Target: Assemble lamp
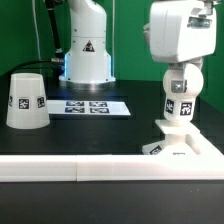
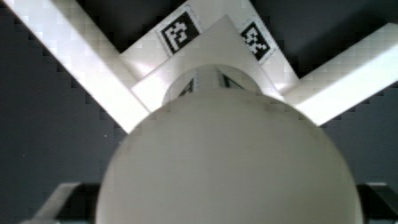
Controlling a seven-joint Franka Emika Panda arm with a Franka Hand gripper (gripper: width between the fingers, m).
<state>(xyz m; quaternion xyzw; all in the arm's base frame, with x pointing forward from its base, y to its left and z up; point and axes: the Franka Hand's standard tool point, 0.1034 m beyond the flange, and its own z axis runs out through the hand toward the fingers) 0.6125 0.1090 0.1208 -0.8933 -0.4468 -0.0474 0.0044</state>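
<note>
The rail (image 1: 70, 168) lies across the table, maybe to stop parts sliding off. The shade (image 1: 27, 100) sits wide end down at the exterior view's left, well apart from the rest. I think it waits its turn. The gripper (image 1: 178, 78) hangs right over the bulb (image 1: 180, 105), one finger on each side of the round head. It squeezes the bulb. The bulb stands straight up, neck down on the base (image 1: 186, 148), at the exterior view's right, so it looks like it is being fitted in. I count one rail, one shade, one gripper, one bulb, one base.
</note>
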